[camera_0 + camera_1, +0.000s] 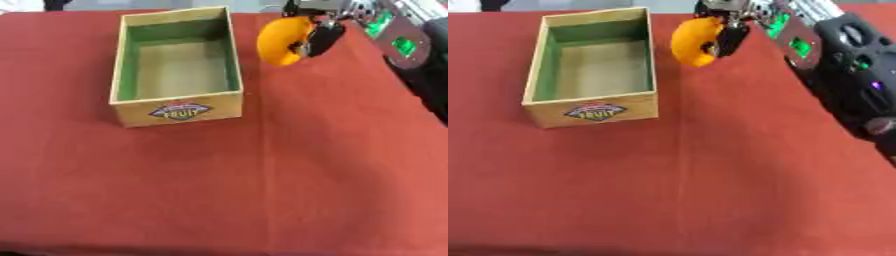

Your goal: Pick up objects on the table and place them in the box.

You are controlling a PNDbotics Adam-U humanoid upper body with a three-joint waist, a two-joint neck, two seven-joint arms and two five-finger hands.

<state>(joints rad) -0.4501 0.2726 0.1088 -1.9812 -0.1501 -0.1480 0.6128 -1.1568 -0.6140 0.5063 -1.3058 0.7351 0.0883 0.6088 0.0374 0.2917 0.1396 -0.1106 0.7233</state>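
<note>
Near the table's far edge, in the left eye view, the right hand [322, 36] has its dark fingers curled around a curved orange object [282, 41], holding it clear of the red tablecloth [289, 170], just right of the box [178, 67]. The wooden box with green inner walls and a fruit label [180, 111] sits toward the far left corner.

In the right eye view the robot's right arm [842, 70] runs down the table's right edge, green lights on its forearm. The orange object hangs beside the box's far right corner.
</note>
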